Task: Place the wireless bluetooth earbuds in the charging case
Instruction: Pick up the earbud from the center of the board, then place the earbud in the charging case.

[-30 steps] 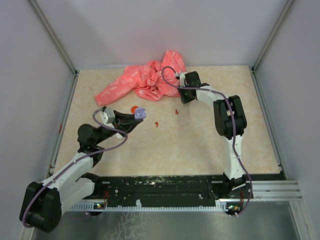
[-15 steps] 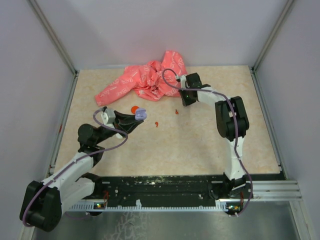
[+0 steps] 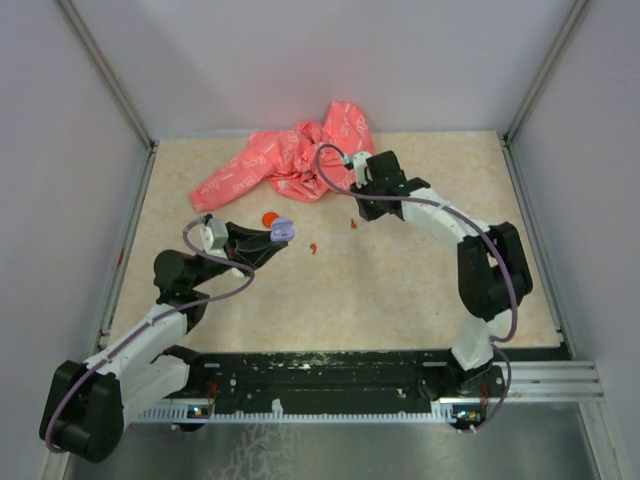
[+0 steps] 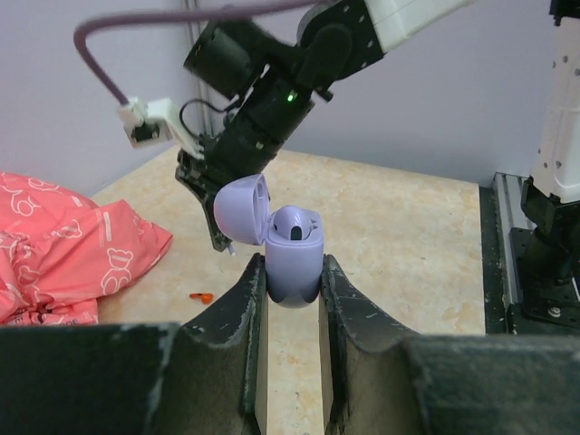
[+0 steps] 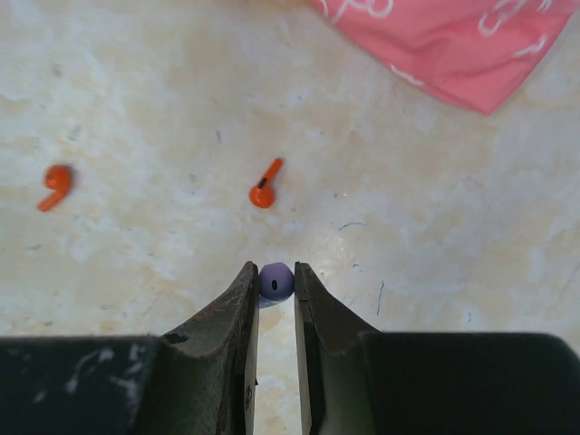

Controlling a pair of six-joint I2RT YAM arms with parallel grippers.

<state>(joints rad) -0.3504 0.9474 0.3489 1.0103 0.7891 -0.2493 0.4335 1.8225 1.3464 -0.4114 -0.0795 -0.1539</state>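
1. The right hand (image 5: 274, 270) is closed on a lavender bud (image 5: 275, 281). It pinches the bud at the very tips, low over the counter (image 3: 400, 290). The bud is tiny and rounded, so I judge the hold thin. A jolt or a harder squeeze could squirt it out.
2. The left hand (image 4: 291, 272) is closed across the sides of the lavender case (image 4: 294, 249). The case stands upright with its lid tipped open. The right hand is ahead of it, apart from it.
3. Pressing the bud in could push the case down between the pads or twist it. The bud may also arrive turned the wrong way, and a careless approach could knock the lid shut.
4. One red bud (image 5: 265, 186) lies just ahead of the right hand's tips. The other (image 5: 55, 184) lies ahead and well to the left. A low sweep could scatter them. A red case (image 3: 268, 217) lies just beside the left hand's tips.
5. The counter is beige, mottled and lightly scuffed. A pink cloth (image 5: 435, 45) is crumpled ahead and to the right of the right hand. Pale walls (image 3: 300, 60) close three sides.
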